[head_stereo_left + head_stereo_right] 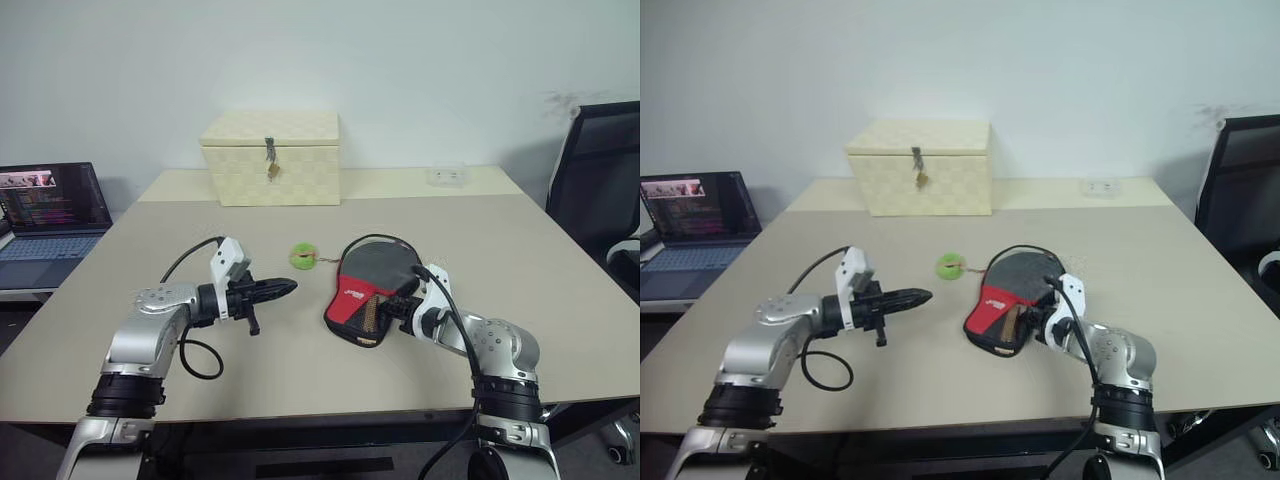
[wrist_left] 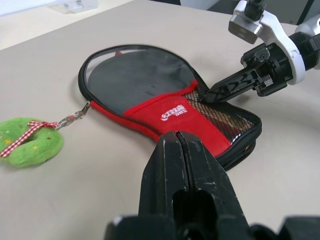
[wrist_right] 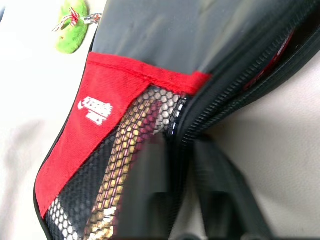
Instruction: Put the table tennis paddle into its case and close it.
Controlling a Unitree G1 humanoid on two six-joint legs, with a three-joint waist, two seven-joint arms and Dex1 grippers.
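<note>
Clear plastic above and red fabric and mesh below are making up the case (image 1: 368,283), which we are seeing lying flat on the beige table (image 1: 520,260) near its front edge, toward our right side. Inside it the table tennis paddle (image 3: 117,165) is sitting: through the mesh pocket we are making out the light wooden handle with its red stripe, while the dark blade is showing through the clear plastic window. Along the open zipper seam a sliver of red edge is peeking out in the right wrist view.

Our right gripper (image 2: 212,94) is pressing its black fingers together on the case's zippered rim beside the mesh; whether the zipper pull itself is caught, we cannot tell. Our left gripper (image 1: 283,289) is hovering over bare table to the left of the case, fingers pressed together on nothing, pointing toward it.

Head views are showing a cream checkered box (image 1: 271,157) with a metal latch, lid down, standing at the far side, and a laptop (image 1: 50,212) off to the left. From the left wrist we are reading the white logo on the red panel and the fuzzy green tag (image 2: 29,141), a round plush piece with a checked ribbon, clipped by a small chain to the case's left side edge, where the red begins.
</note>
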